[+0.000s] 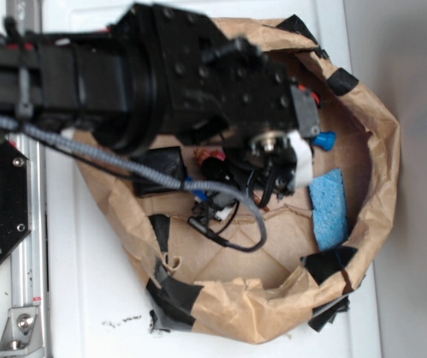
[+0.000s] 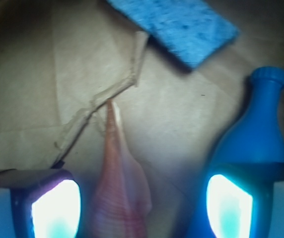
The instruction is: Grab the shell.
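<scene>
Exterior view, arm: the black WidowX arm (image 1: pixel 124 71) reaches in from the left and hangs over a crumpled brown paper bag nest patched with black tape (image 1: pixel 378 149).
Exterior view, gripper: the gripper (image 1: pixel 277 175) points down into the nest, largely masked by its own black wrist housing and cables; how far it is open cannot be told here.
Exterior view, sponge: a flat blue rectangular sponge (image 1: pixel 328 209) lies on the paper floor just to the right of the gripper.
Exterior view, bottle: only the cap of a blue plastic bottle (image 1: pixel 323 139) peeks out beside the wrist.
Exterior view, shell: hidden under the arm.

Wrist view, gripper: the gripper's (image 2: pixel 142 208) two fingers stand wide apart, one pad (image 2: pixel 55 210) at lower left and one at lower right, both glaring white-blue; nothing is clamped between them.
Wrist view, shell: the small pinkish-orange seashell with fine pale ribbing (image 2: pixel 119 183) lies between the fingers, nearer the left one, touching neither as far as the blur allows.
Wrist view, shell's form: its broad body sits low in the gap and narrows to a long thin tail whose tip points away from the gripper, ending at a torn paper edge (image 2: pixel 107 94).
Wrist view, bottle: the blue plastic bottle (image 2: pixel 256 134) lies by the right finger, partly behind it, neck pointing away.
Wrist view, sponge: the blue sponge (image 2: pixel 174 25) lies beyond the shell's tip, well apart from it.
</scene>
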`<state>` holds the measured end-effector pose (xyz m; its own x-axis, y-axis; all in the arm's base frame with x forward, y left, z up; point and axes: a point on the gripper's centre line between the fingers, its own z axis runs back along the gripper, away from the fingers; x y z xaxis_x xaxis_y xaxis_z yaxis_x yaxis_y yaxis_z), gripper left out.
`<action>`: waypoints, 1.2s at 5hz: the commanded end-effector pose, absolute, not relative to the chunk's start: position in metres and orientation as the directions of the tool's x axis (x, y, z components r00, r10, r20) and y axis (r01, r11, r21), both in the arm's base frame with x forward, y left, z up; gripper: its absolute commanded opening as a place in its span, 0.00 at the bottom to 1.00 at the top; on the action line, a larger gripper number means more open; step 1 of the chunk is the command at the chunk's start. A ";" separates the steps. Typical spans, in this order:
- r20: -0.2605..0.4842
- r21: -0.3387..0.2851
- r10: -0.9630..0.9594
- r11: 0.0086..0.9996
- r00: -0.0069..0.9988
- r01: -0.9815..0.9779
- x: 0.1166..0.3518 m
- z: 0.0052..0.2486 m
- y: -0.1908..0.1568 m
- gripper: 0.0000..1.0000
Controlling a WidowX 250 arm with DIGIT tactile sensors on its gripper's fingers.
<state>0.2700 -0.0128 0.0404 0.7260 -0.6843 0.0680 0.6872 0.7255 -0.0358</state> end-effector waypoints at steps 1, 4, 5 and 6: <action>0.010 -0.056 -0.732 0.680 0.681 0.731 0.243 0.026 -0.041 0.75; -0.011 -0.038 -0.707 0.707 0.707 0.706 0.225 0.037 -0.033 1.00; -0.037 -0.024 -0.668 0.744 0.744 0.667 0.222 0.038 -0.024 1.00; -0.031 -0.020 -0.626 0.779 0.779 0.626 0.223 0.042 -0.014 1.00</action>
